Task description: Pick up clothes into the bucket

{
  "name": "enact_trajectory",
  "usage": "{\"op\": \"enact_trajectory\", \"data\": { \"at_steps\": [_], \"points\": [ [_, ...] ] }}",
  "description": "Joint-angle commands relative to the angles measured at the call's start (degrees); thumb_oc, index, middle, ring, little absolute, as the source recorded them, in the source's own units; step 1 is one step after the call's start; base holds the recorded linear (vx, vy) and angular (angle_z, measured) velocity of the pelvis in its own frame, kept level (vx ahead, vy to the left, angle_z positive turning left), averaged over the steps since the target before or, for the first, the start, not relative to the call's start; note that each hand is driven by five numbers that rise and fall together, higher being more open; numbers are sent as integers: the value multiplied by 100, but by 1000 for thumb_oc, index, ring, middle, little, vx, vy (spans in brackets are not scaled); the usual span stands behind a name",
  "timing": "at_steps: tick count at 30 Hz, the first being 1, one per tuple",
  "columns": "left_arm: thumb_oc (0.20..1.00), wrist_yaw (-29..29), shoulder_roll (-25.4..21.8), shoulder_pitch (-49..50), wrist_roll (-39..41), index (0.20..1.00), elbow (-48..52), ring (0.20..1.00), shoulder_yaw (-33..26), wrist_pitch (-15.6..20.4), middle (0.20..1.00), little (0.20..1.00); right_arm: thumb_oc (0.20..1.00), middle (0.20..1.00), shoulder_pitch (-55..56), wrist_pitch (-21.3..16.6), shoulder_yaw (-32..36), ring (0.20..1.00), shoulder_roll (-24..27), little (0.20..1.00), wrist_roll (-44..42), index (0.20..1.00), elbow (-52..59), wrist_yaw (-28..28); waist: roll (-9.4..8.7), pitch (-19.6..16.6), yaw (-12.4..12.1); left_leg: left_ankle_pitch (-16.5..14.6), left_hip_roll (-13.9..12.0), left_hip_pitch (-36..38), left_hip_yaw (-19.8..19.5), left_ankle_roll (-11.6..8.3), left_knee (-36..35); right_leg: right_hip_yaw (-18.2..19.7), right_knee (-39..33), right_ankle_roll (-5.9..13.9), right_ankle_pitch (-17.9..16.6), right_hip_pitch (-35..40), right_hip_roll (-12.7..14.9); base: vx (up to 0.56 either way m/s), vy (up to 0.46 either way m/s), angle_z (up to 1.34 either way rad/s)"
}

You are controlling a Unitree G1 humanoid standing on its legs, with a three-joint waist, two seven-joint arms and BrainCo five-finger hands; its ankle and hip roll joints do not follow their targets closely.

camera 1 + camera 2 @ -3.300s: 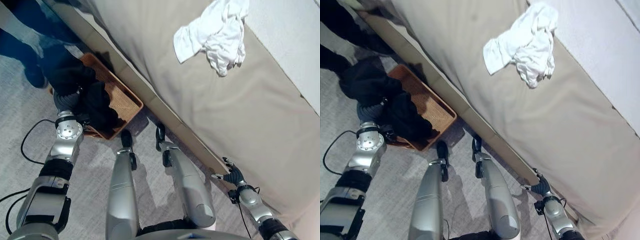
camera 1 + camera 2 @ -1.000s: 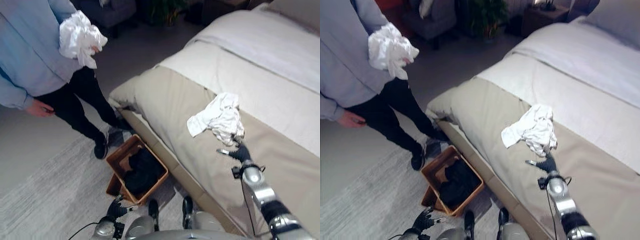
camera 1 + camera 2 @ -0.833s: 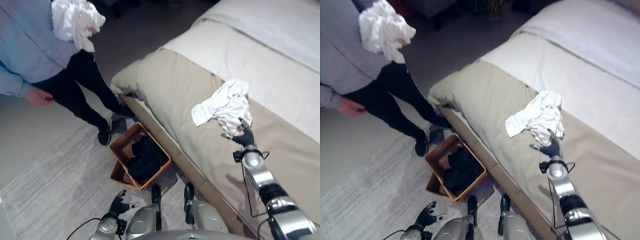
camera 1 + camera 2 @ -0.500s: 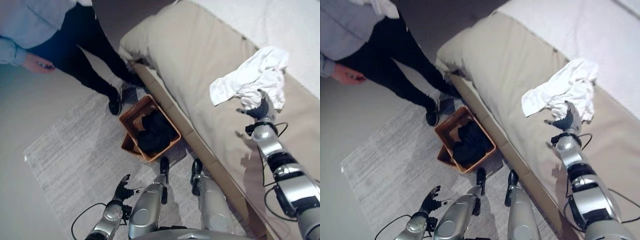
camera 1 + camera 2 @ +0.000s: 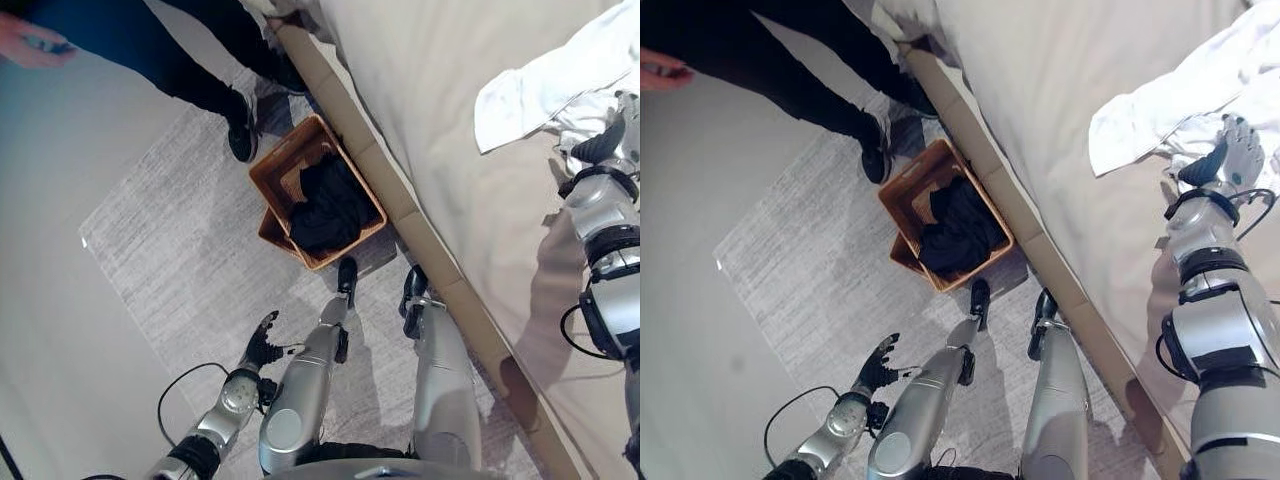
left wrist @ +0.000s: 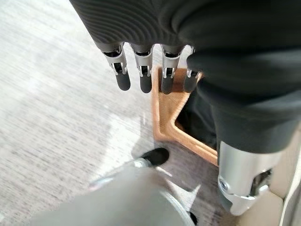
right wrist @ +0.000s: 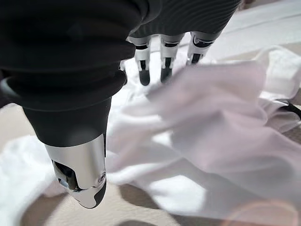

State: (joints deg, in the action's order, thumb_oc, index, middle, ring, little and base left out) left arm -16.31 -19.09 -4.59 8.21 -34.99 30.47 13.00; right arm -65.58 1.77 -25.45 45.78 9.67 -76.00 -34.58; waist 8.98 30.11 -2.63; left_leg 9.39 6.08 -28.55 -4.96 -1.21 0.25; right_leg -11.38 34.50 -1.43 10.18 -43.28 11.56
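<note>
Right hand at white garment, fingers straight and spread for grasping.
Left hand idle, relaxed; basket holds dark clothing.

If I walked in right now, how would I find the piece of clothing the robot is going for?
Look at the bed with the beige cover. Near the white bedding lies a crumpled white garment, with the robot's right hand open right at it. It is the white one on the bed; the dark clothes sit in the basket on the floor.

Garment on bed; basket on rug beside bed.
</note>
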Motion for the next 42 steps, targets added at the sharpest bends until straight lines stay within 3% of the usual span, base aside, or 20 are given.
{"op": "enact_trajectory", "data": {
  "at_steps": [1, 4, 5, 6, 7, 15, 28, 30, 39, 42],
  "points": [
    [1000, -81, -117, -12, 193, 1000, 218, 1000, 273, 145, 1000, 1000, 1000, 1000, -531, 110, -414, 1000, 822, 1000, 129, 1000, -288, -286, 190, -32, 20, -278, -346, 326, -305, -230, -53, 353, 110, 619, 163, 293, 270, -15, -6, 21],
    [1000, 35, -160, -116, 243, 1000, 414, 1000, 447, 121, 1000, 1000, 1000, 1000, -901, 204, -661, 1000, 1142, 1000, 99, 1000, -499, 63, 248, -32, 26, -151, -327, 226, -353, -252, -262, 327, 143, 640, 167, 116, 340, -9, -31, 13],
    [1000, 62, -146, -151, 272, 1000, 425, 1000, 463, 114, 1000, 1000, 567, 567, -1001, 188, -689, 567, 1185, 567, 11, 567, -512, 117, 257, -32, 37, -125, -317, 209, -378, -260, -304, 321, 148, 638, 175, 97, 357, -4, -35, 5],
    [1000, 64, -142, -155, 274, 1000, 424, 1000, 463, 114, 1000, 1000, 448, 448, -1013, 186, -700, 448, 1187, 448, 7, 448, -517, 120, 261, -32, 40, -122, -316, 207, -381, -260, -307, 319, 150, 638, 176, 94, 359, -1, -23, 7],
    [1000, 84, -126, -173, 300, 1000, 438, 1000, 474, 94, 1000, 1000, 200, 200, -1082, 172, -689, 200, 1250, 200, -115, 200, -560, 266, 265, -32, 53, -106, -307, 191, -395, -270, -329, 309, 147, 638, 173, 86, 379, -5, -23, 7],
    [1000, 231, -106, -207, 425, 1000, 381, 1000, 438, -61, 1000, 1000, 200, 200, -1487, 70, -903, 200, 1502, 200, -753, 200, -749, 1093, 247, -32, 81, -128, -267, 5, -385, -247, -263, 321, 132, 666, 96, -89, 420, -4, -11, 3],
    [1000, 322, -142, -285, 467, 1000, 367, 1000, 141, -17, 1000, 1000, 200, 200, -1431, -181, -799, 200, 1624, 200, -1250, 200, -536, 1187, 22, -32, 92, -265, -259, 86, -361, -233, 115, 367, -105, 656, -86, 206, 320, -2, 2, 0],
    [1000, 313, -270, -320, 437, 1000, 388, 1000, -11, -4, 1000, 1000, 200, 200, -1664, -354, -907, 200, 1616, 200, -1432, 200, -52, 1022, -116, -32, 116, -223, -310, 47, -283, -229, 290, 338, -333, 619, -399, 331, 220, -112, 71, -1],
    [1000, 276, -654, -68, 571, 1000, 312, 1000, -679, 152, 1000, 1000, 200, 200, -2461, -760, -1564, 200, 1348, 200, -1464, 200, 2059, 677, -851, -32, 349, -794, -482, 950, 239, -222, 847, 660, -1258, 748, -867, 1640, -248, 0, 63, -34],
    [1000, 331, -791, 58, 664, 1000, 473, 1000, -841, 214, 1000, 1000, 200, 200, -2528, -797, -1592, 200, 1311, 200, -1431, 200, 2434, 660, -1005, -251, 399, -945, -535, 1335, 434, -199, 853, 760, -1598, 811, -1004, 2069, -362, 69, 74, -60]
  ]
}}
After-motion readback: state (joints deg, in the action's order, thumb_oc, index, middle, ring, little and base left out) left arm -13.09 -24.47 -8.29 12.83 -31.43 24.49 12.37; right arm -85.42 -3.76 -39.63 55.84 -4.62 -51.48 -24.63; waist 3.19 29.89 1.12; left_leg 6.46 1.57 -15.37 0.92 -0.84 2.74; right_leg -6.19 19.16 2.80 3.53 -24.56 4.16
